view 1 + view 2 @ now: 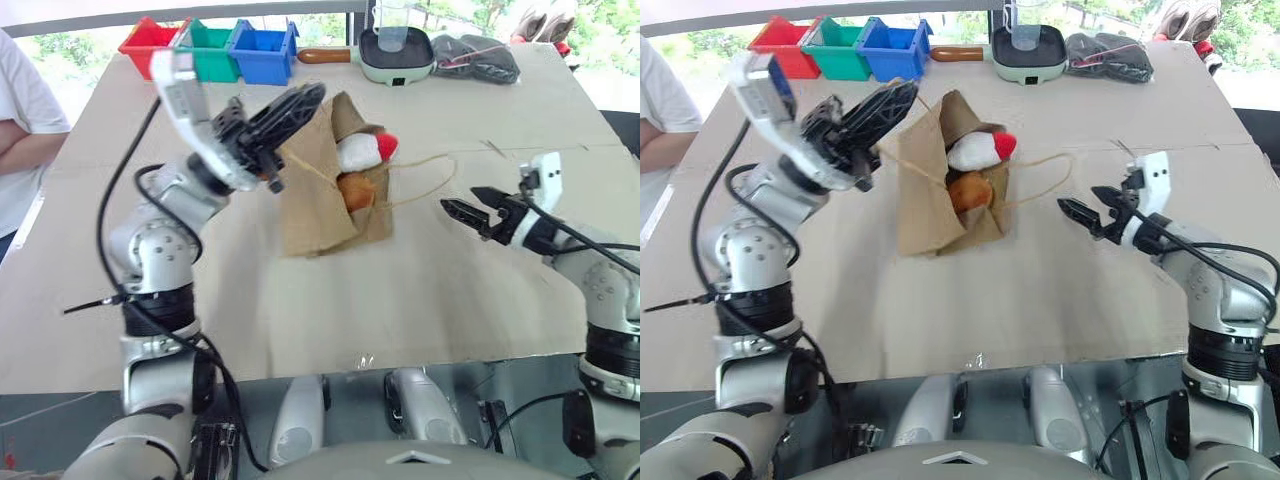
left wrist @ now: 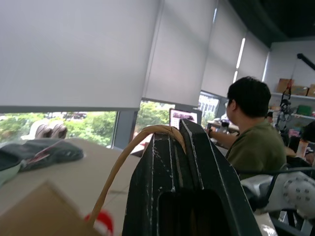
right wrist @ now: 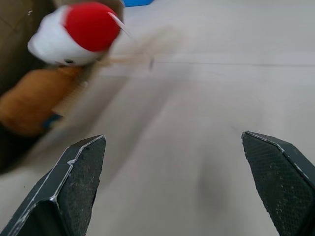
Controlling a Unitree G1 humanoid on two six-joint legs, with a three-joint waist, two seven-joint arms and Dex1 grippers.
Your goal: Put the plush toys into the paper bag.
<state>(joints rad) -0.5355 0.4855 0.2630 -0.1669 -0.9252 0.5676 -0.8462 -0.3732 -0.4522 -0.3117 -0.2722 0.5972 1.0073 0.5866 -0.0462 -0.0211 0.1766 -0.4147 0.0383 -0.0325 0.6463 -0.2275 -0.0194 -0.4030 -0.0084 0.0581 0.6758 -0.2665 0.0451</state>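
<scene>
At the left edge of the table a person's sleeve shows, folded arms well clear of the work. Next along, the left gripper is raised over the table with its jaws clamped shut on one twisted handle of the paper bag; the wrist view shows the cord pinched between the black fingers. Held this way, the lifted handle seems meant to pull the bag's mouth up and keep it gaping toward the other arm.

The bag lies on its side near the middle of the table, mouth facing right. Both toys sit in that mouth: the white toy with its red end poking out on top, and the orange-brown toy just under it, touching. Neither looks fully inside, so tipping the bag upright is probably what remains. The second handle trails loose across the table to the right.

Farther right, the right gripper hangs above the table, apart from the bag, jaws wide and holding nothing, pointing back toward the toys.

Along the far edge stand red, green and blue bins, then a pale green pan and a dark pouch.
</scene>
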